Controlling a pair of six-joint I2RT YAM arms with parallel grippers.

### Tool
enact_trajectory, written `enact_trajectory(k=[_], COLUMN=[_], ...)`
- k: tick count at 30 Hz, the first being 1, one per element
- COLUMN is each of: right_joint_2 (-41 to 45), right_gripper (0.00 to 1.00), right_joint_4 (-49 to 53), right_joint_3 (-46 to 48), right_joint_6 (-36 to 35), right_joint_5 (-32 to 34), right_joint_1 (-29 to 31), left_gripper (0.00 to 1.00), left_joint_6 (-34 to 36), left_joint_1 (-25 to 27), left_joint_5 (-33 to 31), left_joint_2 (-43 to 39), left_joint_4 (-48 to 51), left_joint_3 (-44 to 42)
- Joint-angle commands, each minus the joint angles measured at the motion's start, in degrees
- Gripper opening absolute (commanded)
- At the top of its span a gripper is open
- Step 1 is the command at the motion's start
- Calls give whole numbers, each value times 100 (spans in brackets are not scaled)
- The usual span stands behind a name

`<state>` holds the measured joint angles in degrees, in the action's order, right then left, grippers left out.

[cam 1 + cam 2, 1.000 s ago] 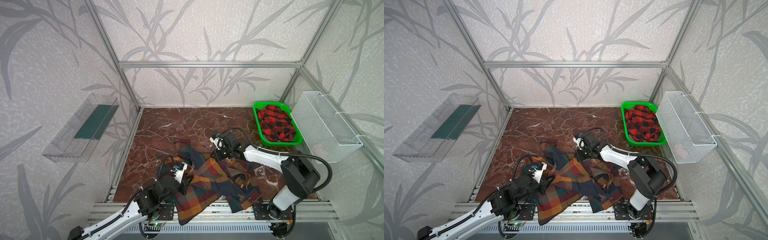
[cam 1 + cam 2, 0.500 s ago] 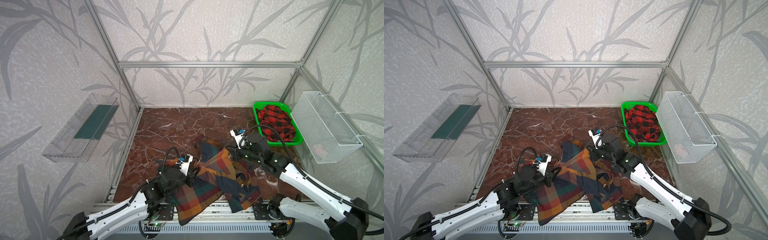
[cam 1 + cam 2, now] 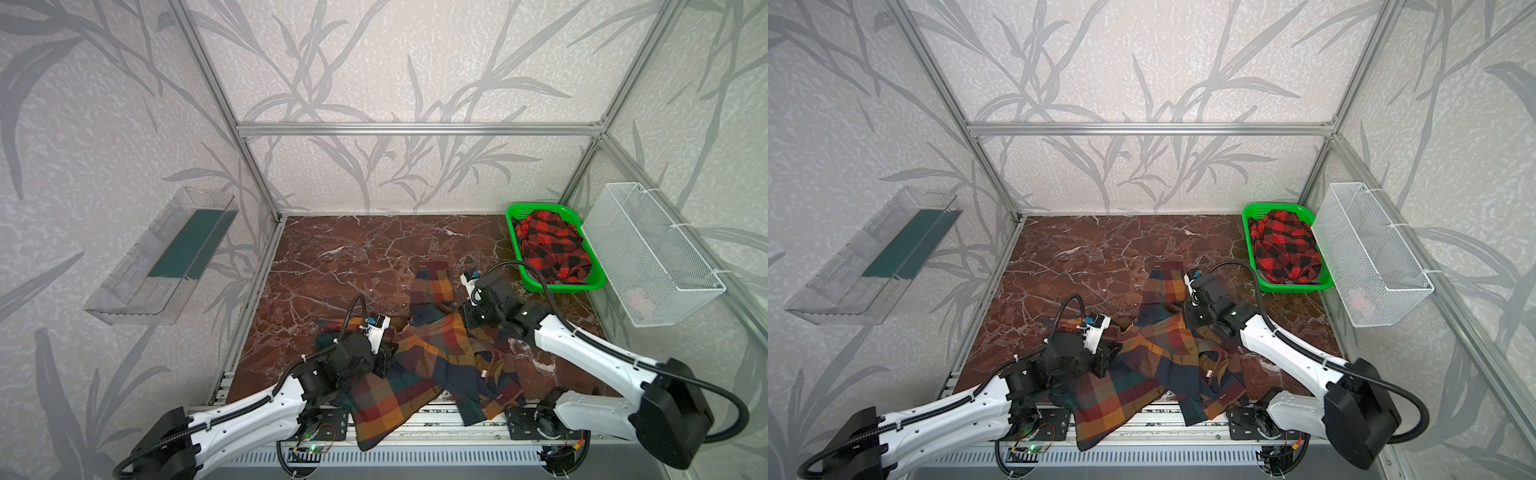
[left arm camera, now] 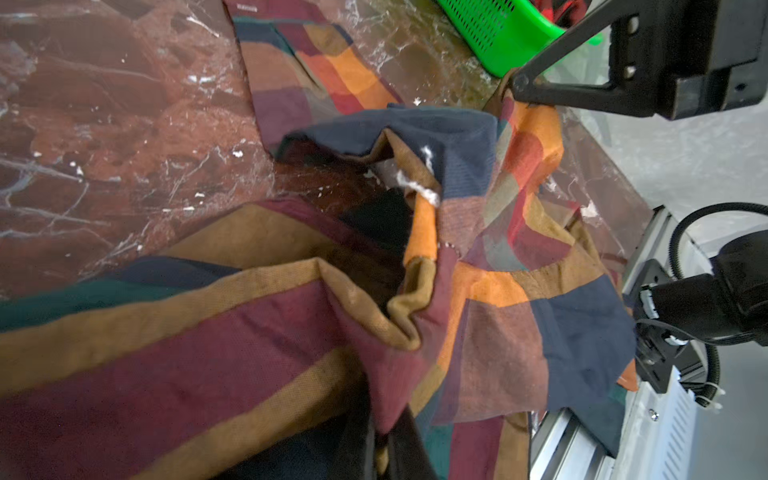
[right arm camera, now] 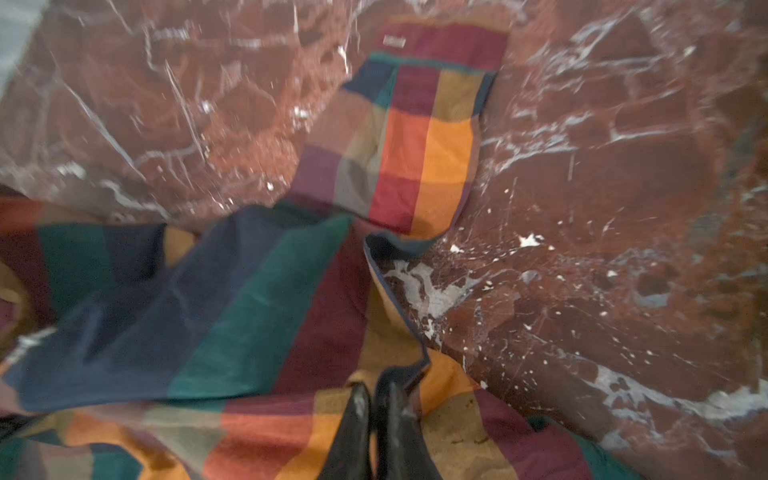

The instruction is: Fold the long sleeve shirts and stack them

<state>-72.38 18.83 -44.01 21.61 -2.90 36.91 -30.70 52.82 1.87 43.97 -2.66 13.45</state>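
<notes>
a: so, how many shirts?
b: two. blocked plaid shirt (image 3: 432, 361) rumpled on the counter (image 3: 353, 257), left claw (image 3: 390, 360) and right claw (image 5: 375, 388) each pinched closed on it. red-and-black shirt (image 3: 552, 249) heaped in one green basket (image 3: 536, 286).

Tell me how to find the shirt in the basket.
On the brown marble table, look to the far right corner, where a green basket sits by a white wire bin. The shirt lies bunched inside it. It is red-and-black check; the other shirt, lying in front, has big navy, orange and green blocks.
</notes>
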Motion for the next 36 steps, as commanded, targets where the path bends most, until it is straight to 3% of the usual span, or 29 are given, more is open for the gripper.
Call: enact_trajectory(k=[1,4,7,10,17,21,29,34,36], right_joint_2=[-141,-366,-275,-205,-2248,-3290,-4213,-4668,-4762], right_gripper=[35,46,50,62,64,64,61,52,42], right_joint_4=[-56,85,781,276,186,520,522,573,482], right_joint_3=[-239,-496,-1090,-1202,-2413,-3099,-3624,-3791,-3782], right_joint_6=[237,101,-288,-483,-481,-350,-532,-587,-579], right_joint_5=[-910,-1483,-701,-250,-384,-343,-22,-278,-391], right_joint_1=[73,65,-213,-476,-776,-1085,-1209,-1250,-1257], left_gripper=[8,8,8,9,9,9,9,9,9], left_joint_6=[-98,-115,-106,-129,-217,-186,-149,-134,-123], left_joint_1=[-18,-19,-24,-26,-34,-35,-43,-43,-43], left_joint_5=[-38,-89,-172,-231,-336,-276,-371,-374,-363], left_joint_2=[-55,-274,-536,-786,-923,-811,-802,-643,-568], left_joint_4=[324,481,744,939,1023,1073,1067,936,889], left_joint_3=[0,-86,-149,-218,-219,-133,-135,-146,-133])
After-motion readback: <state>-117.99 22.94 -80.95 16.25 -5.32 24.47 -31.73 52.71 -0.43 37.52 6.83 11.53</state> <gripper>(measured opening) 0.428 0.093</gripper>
